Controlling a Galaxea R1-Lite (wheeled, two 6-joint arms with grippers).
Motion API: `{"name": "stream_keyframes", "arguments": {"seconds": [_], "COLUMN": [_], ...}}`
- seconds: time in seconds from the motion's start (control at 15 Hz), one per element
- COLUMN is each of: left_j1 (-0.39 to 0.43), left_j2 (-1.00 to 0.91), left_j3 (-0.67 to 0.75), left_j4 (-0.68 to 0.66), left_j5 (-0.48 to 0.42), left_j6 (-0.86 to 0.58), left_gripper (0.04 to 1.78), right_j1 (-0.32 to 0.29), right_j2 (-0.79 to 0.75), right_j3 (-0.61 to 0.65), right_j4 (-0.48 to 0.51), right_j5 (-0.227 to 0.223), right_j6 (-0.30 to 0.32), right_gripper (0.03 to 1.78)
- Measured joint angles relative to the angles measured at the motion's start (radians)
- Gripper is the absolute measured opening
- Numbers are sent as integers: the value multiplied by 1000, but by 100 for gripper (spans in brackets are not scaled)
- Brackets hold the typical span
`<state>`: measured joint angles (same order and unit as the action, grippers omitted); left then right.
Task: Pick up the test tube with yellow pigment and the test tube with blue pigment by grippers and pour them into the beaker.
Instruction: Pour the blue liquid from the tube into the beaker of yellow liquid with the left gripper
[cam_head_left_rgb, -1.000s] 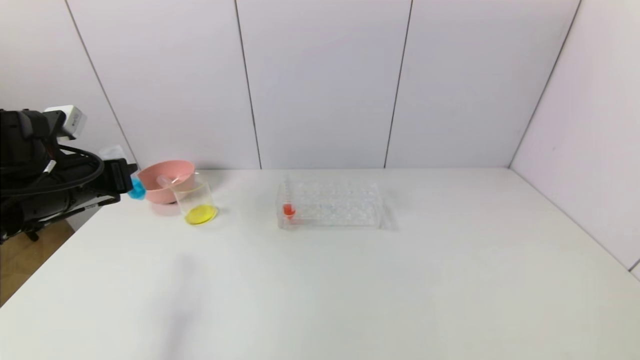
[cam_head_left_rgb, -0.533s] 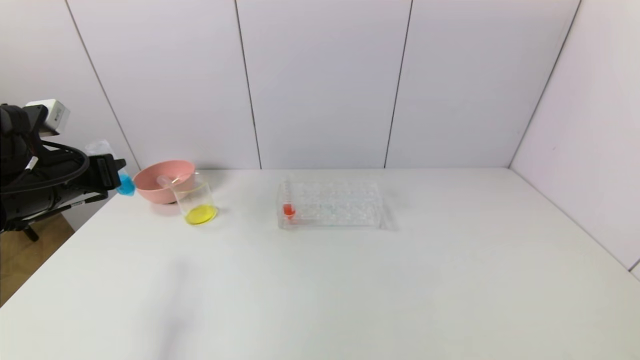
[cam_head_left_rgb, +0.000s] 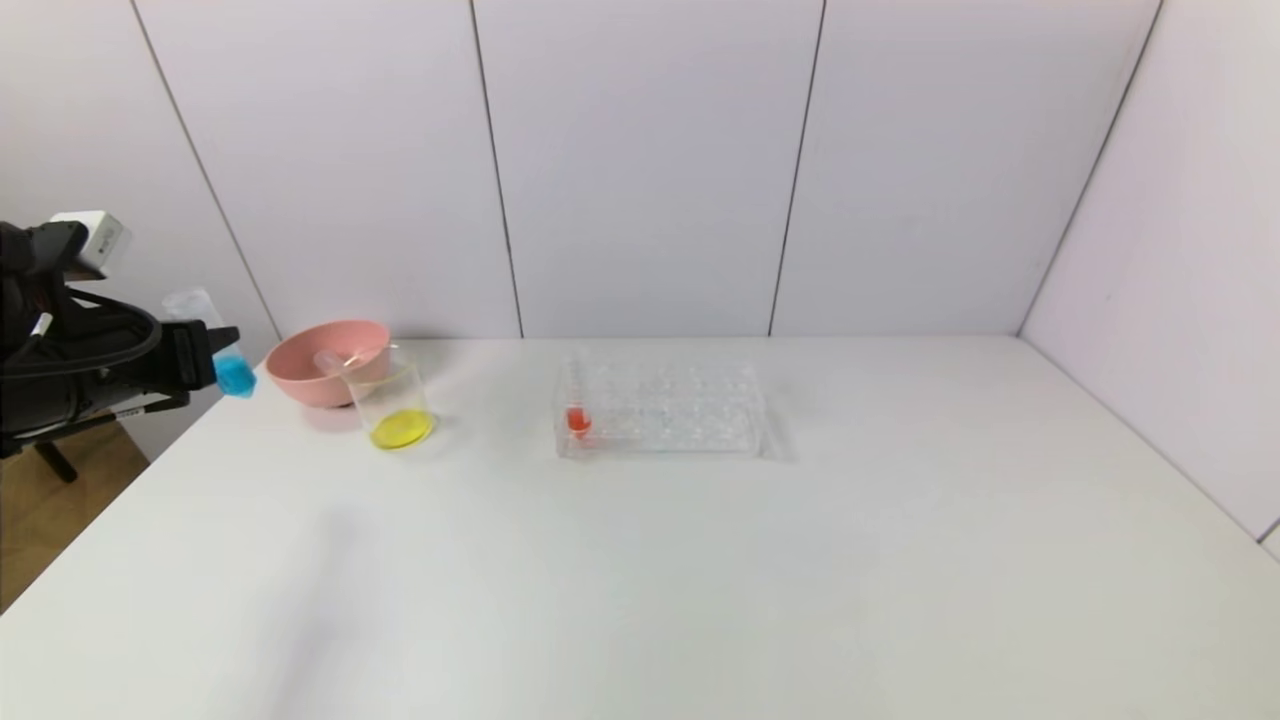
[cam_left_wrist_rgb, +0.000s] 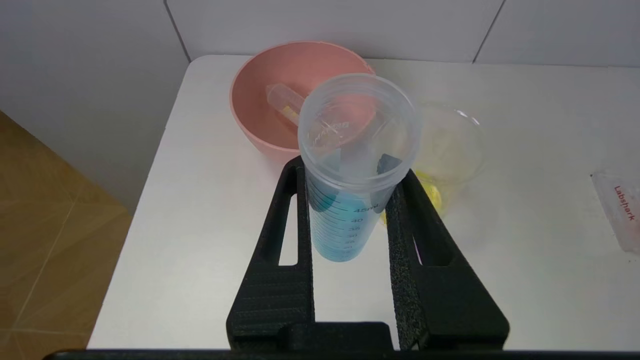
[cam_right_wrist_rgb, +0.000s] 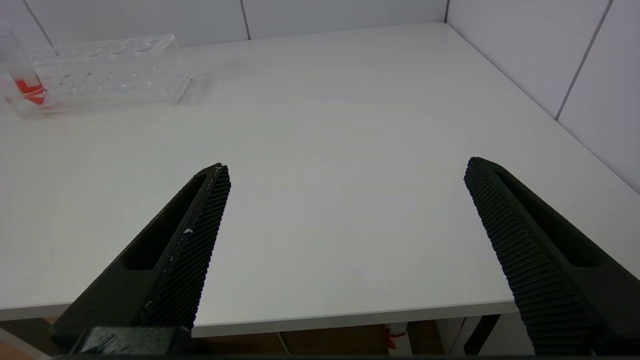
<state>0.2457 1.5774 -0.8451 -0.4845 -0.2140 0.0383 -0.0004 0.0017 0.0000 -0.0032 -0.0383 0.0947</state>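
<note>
Holding the test tube with blue pigment (cam_left_wrist_rgb: 357, 165) clamped between both fingers, the left tool (cam_head_left_rgb: 205, 357) hangs at the far left, above the counter (cam_head_left_rgb: 640, 560) and short of the pink bowl (cam_head_left_rgb: 325, 362). The tube stands nearly upright, its blue tip showing below the fingers and its open mouth uncapped. Just right of the bowl, touching or nearly touching it, sits the beaker (cam_head_left_rgb: 392, 405) with yellow liquid pooled in its bottom; the test tube with yellow pigment (cam_left_wrist_rgb: 285, 102) lies inside the bowl, looking emptied. Judging from this, the blue pour is what remains. The risk is that the bowl stands between tool and beaker, so a low approach could knock its rim, and tipping too early would send blue liquid into the bowl or onto the counter. The beaker's mouth is wider than the tube, but a tilted tube must still line up over it. Further right, the clear tube rack (cam_head_left_rgb: 660, 408) holds a red-tipped tube (cam_head_left_rgb: 577, 418), well apart from the beaker. Beyond it the counter runs open to the wall, while the right tool (cam_right_wrist_rgb: 345, 175) waits at the near edge with fingers spread wide, holding nothing.
</note>
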Motion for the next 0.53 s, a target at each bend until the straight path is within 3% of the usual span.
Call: {"name": "stream_keyframes", "arguments": {"seconds": [0.53], "left_j1": [11], "left_j2": [151], "left_j3": [-134], "left_j4": [10], "left_j5": [-57], "left_j6": [197], "left_gripper": [44], "right_j1": [0], "right_j2": [0], "right_j3": [0], "right_j4": [0], "right_j5": [0], "right_j6": [0], "right_gripper": [171]}}
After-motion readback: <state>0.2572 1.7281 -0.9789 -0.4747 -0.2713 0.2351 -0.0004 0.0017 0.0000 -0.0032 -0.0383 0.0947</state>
